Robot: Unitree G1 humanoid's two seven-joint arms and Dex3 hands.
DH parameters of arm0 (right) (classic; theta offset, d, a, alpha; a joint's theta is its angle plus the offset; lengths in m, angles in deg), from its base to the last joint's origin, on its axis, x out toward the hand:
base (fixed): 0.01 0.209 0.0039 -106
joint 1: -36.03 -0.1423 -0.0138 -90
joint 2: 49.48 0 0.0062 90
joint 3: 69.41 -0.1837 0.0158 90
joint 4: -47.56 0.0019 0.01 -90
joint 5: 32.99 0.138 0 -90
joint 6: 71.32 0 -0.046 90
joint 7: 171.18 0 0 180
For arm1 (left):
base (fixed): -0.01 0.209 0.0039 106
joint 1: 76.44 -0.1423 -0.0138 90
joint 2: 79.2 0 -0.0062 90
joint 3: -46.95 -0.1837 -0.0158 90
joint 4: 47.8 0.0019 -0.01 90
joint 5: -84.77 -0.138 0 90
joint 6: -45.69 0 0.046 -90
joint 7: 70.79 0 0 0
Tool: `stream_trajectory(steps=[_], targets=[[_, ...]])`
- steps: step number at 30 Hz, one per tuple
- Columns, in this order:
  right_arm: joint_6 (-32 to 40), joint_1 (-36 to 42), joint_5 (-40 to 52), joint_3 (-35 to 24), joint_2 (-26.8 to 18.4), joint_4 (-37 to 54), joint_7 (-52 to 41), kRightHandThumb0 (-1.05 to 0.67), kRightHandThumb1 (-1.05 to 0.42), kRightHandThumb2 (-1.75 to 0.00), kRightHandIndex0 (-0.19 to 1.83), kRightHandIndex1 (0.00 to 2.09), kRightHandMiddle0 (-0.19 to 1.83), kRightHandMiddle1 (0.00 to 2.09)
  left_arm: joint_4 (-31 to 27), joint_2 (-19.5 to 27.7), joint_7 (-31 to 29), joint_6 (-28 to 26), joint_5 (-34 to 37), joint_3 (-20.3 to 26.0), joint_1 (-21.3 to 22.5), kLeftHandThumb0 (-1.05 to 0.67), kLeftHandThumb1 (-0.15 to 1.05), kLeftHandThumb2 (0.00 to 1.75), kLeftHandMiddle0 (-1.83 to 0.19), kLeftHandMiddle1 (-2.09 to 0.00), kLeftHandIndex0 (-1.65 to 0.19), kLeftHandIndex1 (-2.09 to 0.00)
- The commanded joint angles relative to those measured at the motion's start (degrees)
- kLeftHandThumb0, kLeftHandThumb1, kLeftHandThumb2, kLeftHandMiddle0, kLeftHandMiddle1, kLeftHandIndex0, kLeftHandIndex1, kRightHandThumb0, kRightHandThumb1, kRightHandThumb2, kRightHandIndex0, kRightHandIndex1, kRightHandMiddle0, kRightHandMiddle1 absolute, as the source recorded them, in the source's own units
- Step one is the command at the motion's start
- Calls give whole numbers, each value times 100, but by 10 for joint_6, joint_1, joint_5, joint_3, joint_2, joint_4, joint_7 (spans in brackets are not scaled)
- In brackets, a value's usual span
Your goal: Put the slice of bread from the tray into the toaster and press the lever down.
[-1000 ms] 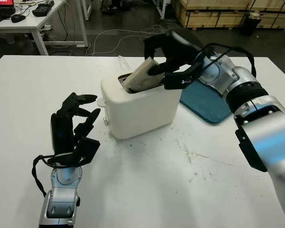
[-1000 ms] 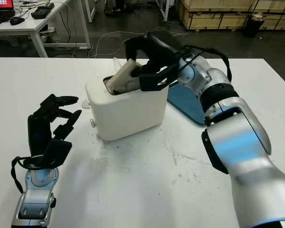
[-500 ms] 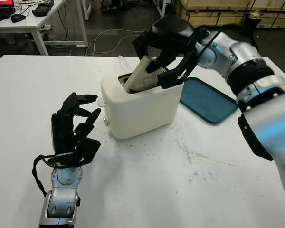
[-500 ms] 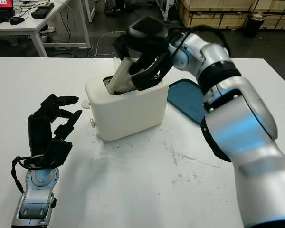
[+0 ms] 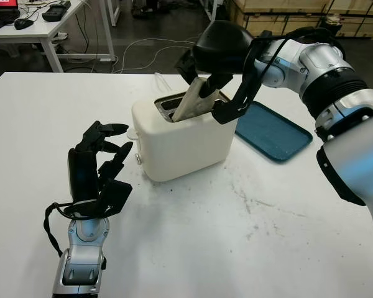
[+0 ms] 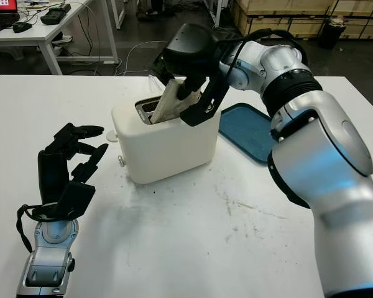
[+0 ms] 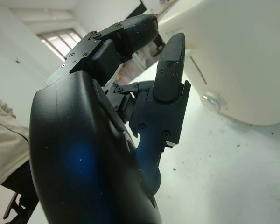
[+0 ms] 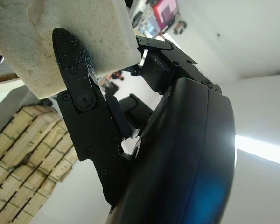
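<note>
Tipping the slice of bread (image 5: pixel 198 99) up steeper than half a second ago, with the right hand (image 5: pixel 219 68) now sitting higher over the white toaster (image 5: pixel 183 139) and more directly above the slot. Still clamping the slice between its black fingers (image 8: pixel 79 93), lower edge poking into the slot, upper part sticking out at a slant toward the right. Compared with a second back, when it was already tilted with its lower edge at the slot, standing noticeably closer to upright now. Pretty good sign for the task, probably: lining up with the slot so it can actually drop in rather than jamming on the rim.

Not in yet, though. Still leaning, most of it still above the top of the toaster, so probably needing a bit more straightening before letting go or pushing down. Possibly catching on the slot edge if released at this angle.

Blue tray (image 5: pixel 273 131) sitting bare on the counter (image 5: pixel 236 236) just beside the toaster on the right, so the pick-up part looking done.

Left hand (image 5: pixel 98 164) staying parked, open and holding nothing, near the toaster's left end and not touching it. Maybe waiting there for the lever press, which is not started yet.
</note>
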Motion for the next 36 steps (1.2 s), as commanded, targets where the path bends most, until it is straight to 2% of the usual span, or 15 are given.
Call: stream_trajectory(steps=[1,4,9,15,18,21,23,24,25,26,27,29,32,36], targets=[[8,-14,-9,6,-6,-5,5,-47,-92,-13,112,175,84,175,1,1,3,1,-7,-2,1,-31,92,10,-58,-144,-60,-87],[24,-14,-23,19,-6,-5,7,-48,-92,-17,111,175,84,175,2,0,2,1,-5,-1,1,-32,92,10,-58,-143,-60,-87],[67,-21,-66,53,-10,-1,40,-47,-92,-14,107,175,81,175,0,0,3,-1,-7,-2,0,-32,92,10,-58,-144,-61,-87],[88,-29,-78,66,-6,-2,16,-45,-92,-16,101,175,72,175,0,0,2,-3,-7,-2,0,-32,92,10,-57,-145,-60,-87],[82,-22,-65,59,-3,1,15,-46,-92,-14,104,175,73,175,1,0,1,1,-4,-2,0,-31,92,10,-57,-145,-60,-87],[57,-19,-24,30,4,-4,-48,-52,-92,-8,103,175,71,175,0,-1,4,-3,-9,-3,0,-32,92,10,-57,-144,-60,-88],[49,-20,-7,19,8,0,-92,-65,-89,-3,80,173,59,168,-1,-3,4,-3,-6,-3,0,-32,92,11,-57,-143,-60,-88],[46,-21,2,14,9,3,-119,-69,-87,-2,66,169,56,159,-1,-4,2,-4,-3,-3,-1,-32,92,10,-57,-144,-60,-88],[45,-22,10,9,11,5,-145,-72,-87,-1,53,148,56,127,-2,-4,1,-4,-2,-2,-1,-32,92,11,-57,-144,-60,-88],[46,-23,19,4,13,8,-172,-73,-86,0,42,117,61,80,-1,-4,1,-3,-4,-2,-1,-31,92,11,-58,-145,-60,-88],[46,-23,25,1,13,12,-192,-73,-86,0,40,93,66,51,0,-3,1,-1,-3,-2,-1,-31,92,11,-58,-145,-60,-88],[48,-21,30,-6,15,21,-215,-73,-86,0,42,63,69,14,0,-4,1,-1,-3,-1,-2,-31,92,10,-58,-145,-60,-88],[51,-18,32,-11,14,31,-227,-72,-85,0,39,60,68,3,0,-5,1,-1,-3,-1,-2,-31,92,10,-59,-145,-60,-89],[49,-15,32,-12,13,40,-226,-69,-84,0,35,67,69,1,-1,-5,0,-2,-3,-2,-3,-31,92,11,-58,-147,-60,-90]])
